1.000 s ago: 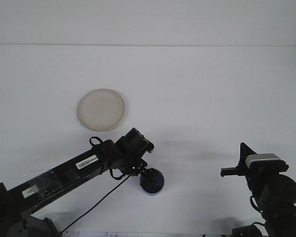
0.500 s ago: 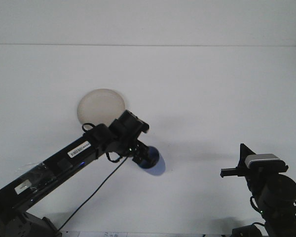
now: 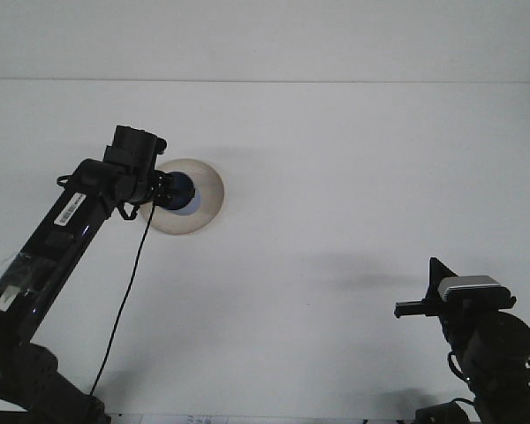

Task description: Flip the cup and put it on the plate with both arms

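Cup [image 3: 178,192], dark blue, sits at the end of the left gripper [image 3: 163,191] over the plate [image 3: 203,199], and it looks to be held roughly on end, its paler outer side showing below a dark round face turned up; whether that face is the mouth or the base cannot be told. Going from the largest thing down: the white table [image 3: 336,159] fills nearly the whole front view, and its far edge meets the wall well beyond the plate. The left arm [image 3: 44,265] rises from the lower corner on the plate's near left side and slants up to it, its base cut off by the picture's edge, with a black cable hanging beneath. The right arm [image 3: 486,340] sits far off to the plate's right and nearer the camera, low in the view and partly cropped. The round cream plate is partly covered on its left side by the gripper and cup. The left gripper's fingers are closed on the cup, though they are dark and hard to separate from it. The right gripper [image 3: 411,307] points toward the plate's side of the table; its finger spread cannot be told.
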Robot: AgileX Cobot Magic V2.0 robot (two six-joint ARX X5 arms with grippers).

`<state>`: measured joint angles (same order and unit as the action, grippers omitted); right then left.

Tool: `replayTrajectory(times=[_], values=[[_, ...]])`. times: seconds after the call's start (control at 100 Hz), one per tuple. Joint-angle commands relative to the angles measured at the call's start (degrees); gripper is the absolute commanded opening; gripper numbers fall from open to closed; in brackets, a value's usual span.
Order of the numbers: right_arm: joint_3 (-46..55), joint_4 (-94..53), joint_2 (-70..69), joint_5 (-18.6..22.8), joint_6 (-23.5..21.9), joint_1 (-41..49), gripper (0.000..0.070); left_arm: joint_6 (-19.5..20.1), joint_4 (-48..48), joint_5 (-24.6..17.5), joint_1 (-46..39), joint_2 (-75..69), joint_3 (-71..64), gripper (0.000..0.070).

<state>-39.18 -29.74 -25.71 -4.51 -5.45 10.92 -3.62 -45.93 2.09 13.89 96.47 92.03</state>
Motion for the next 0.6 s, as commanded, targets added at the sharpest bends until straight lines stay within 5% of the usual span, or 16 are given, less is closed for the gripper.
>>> replayTrajectory(times=[0.0,0.31,0.5,0.59], values=[[-0.5,0.5,-0.2,0.1,-0.8,0.2,0.0000,1.2,0.5,0.2,-0.9,2.7,0.9,0.0011],[-0.5,0.5,-0.2,0.1,-0.8,0.2,0.0000,1.3,6.3,0.2,-3.2,8.7,0.9,0.0034],[-0.5,0.5,-0.2,0.2,-0.8,0.2,0.0000,1.5,6.2,0.1,-3.2,11.1,0.9,0.0246],[-0.5,0.5,-0.2,0.1,-0.8,0.2,0.0000,1.5,6.8,0.1,-3.2,11.1,0.9,0.0402]])
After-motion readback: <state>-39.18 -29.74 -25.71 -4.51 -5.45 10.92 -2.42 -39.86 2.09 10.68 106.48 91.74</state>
